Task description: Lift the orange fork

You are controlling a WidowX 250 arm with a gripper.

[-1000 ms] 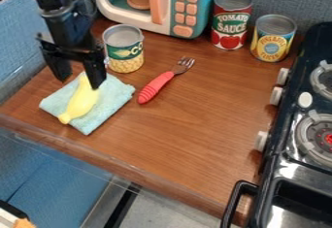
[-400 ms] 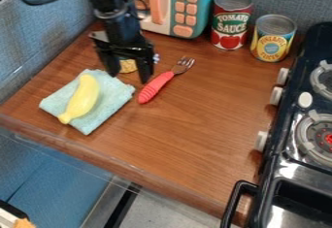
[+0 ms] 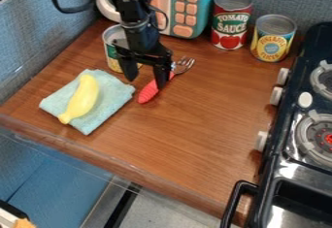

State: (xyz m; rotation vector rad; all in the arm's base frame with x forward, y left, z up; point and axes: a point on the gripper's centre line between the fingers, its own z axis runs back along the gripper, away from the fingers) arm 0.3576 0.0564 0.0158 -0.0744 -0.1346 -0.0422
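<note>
The gripper (image 3: 146, 84) hangs over the counter, left of centre, its two fingers apart and nothing between them. A fork (image 3: 148, 92) with a red-orange handle and metal tines lies diagonally on the wood, tines toward the back right. The gripper's right finger covers part of the handle from this angle; whether it touches cannot be told. The left finger stands to the left of the fork.
A yellow banana (image 3: 81, 98) lies on a folded teal cloth (image 3: 113, 104) at the left. A corn can (image 3: 111, 52) stands behind the gripper, a toy microwave (image 3: 188, 8) behind that. Two cans (image 3: 230, 21) stand at the back; a stove (image 3: 298, 139) is at the right.
From above the banana, my gripper has moved right, past the front of the corn can, to the fork. The fork, banana and cloth have not moved.
</note>
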